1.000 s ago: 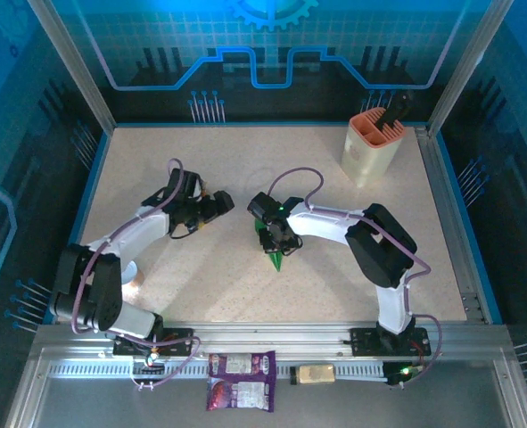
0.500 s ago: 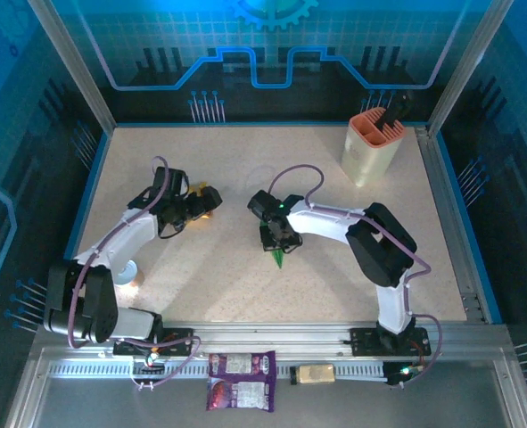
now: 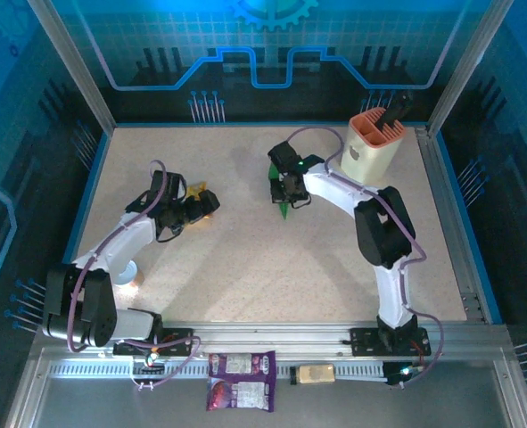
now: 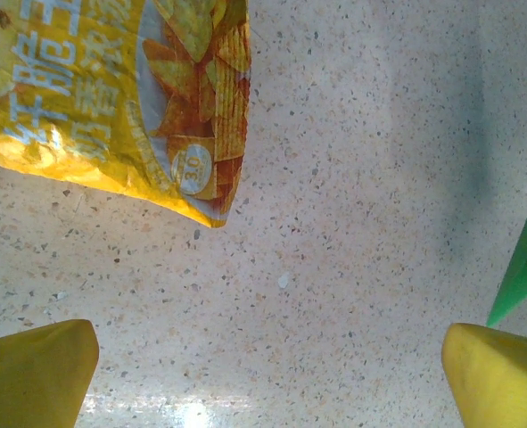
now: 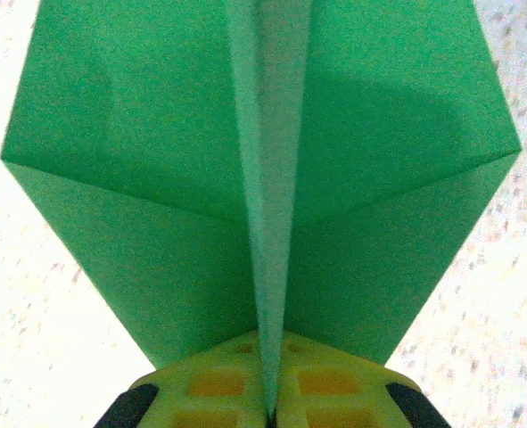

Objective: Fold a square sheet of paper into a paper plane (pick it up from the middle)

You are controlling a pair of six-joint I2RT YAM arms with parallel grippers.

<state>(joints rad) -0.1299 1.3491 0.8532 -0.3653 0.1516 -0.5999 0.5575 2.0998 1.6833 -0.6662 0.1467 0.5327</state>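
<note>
The right pincer (image 3: 287, 187) is closed on the paper plane (image 5: 263, 178), pinching its central fold between yellow fingers (image 5: 169, 385). The plane's long axis runs straight out from the pincer, in line with the fingers, with a wing spread on either side of the crease. From above, the plane sits at the far middle of the bench (image 3: 245, 267), its green tip pointing toward the near edge. Whether the tip touches the bench cannot be told. The left pincer (image 3: 205, 204) stands wide and holds nothing. It is well apart to the left, just beside a yellow snack packet (image 4: 111, 89). The right arm is the nearer one, so setting the plane down likely falls to it.
</note>
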